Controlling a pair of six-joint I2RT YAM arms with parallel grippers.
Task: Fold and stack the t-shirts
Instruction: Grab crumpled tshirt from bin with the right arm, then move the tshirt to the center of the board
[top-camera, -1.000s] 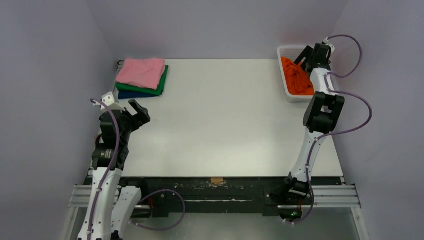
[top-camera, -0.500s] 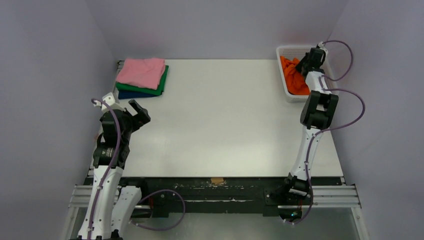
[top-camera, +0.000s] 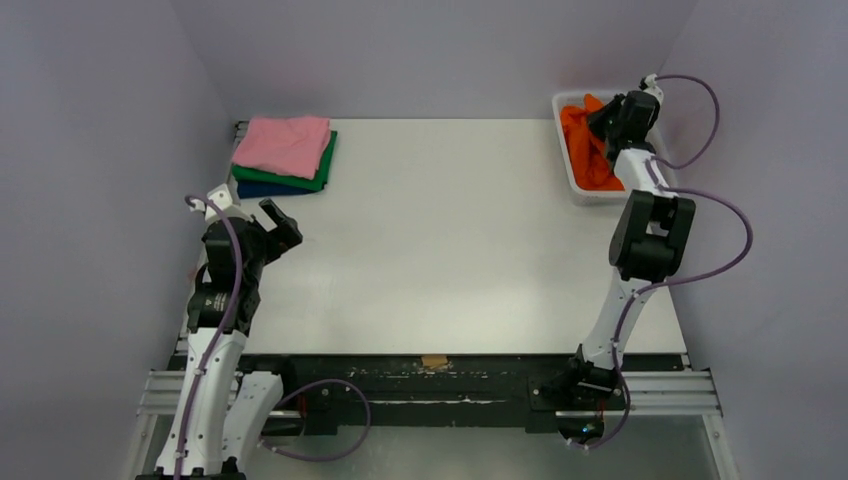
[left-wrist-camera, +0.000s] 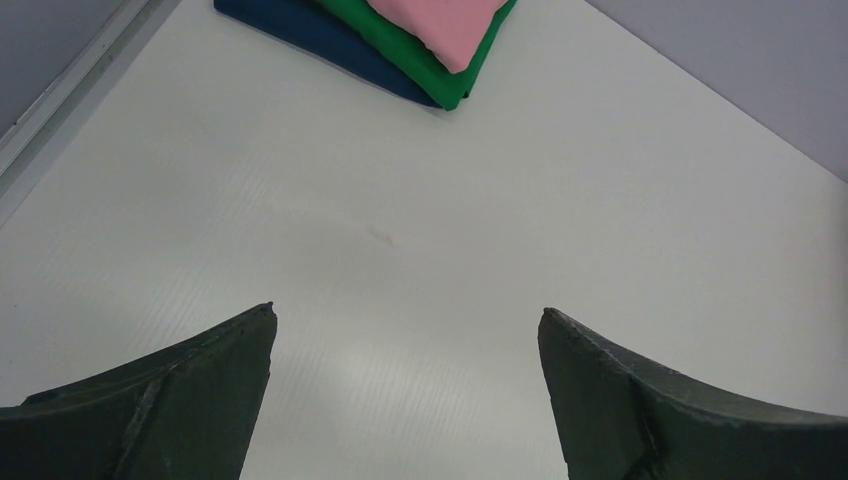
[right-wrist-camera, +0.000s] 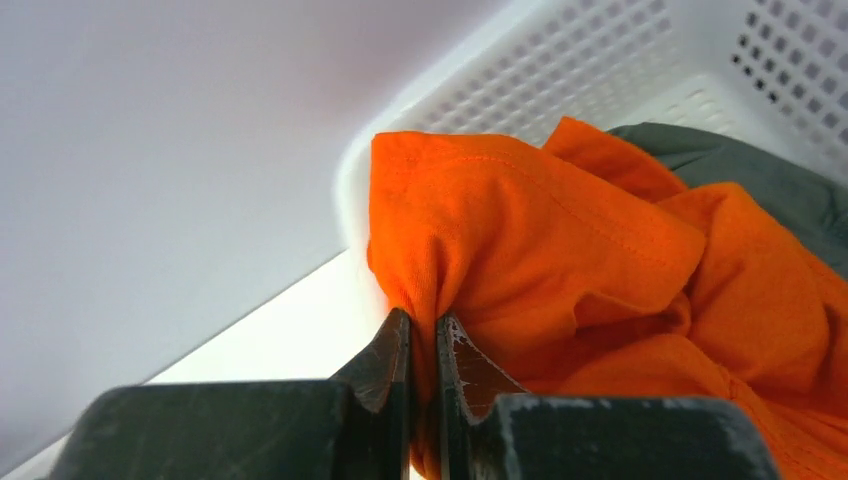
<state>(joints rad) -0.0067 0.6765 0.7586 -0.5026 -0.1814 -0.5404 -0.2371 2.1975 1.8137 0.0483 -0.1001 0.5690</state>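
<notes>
Fold of orange t-shirt (right-wrist-camera: 540, 250) in white basket (right-wrist-camera: 600, 60) pinched by right gripper (right-wrist-camera: 422, 325), left gripper (left-wrist-camera: 407, 320) spread apart

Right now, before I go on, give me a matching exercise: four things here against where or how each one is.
Things:
1. bright orange cloth t-shirt
2. pink folded cloth t-shirt
3. dark grey cloth t-shirt
4. left gripper

States:
A. on top of the green folded t-shirt
B. open above the white table
C. pinched in the shut right gripper
D. lying ungripped in the white plastic lattice basket

Pairs: 1-C, 2-A, 3-D, 4-B.
</notes>
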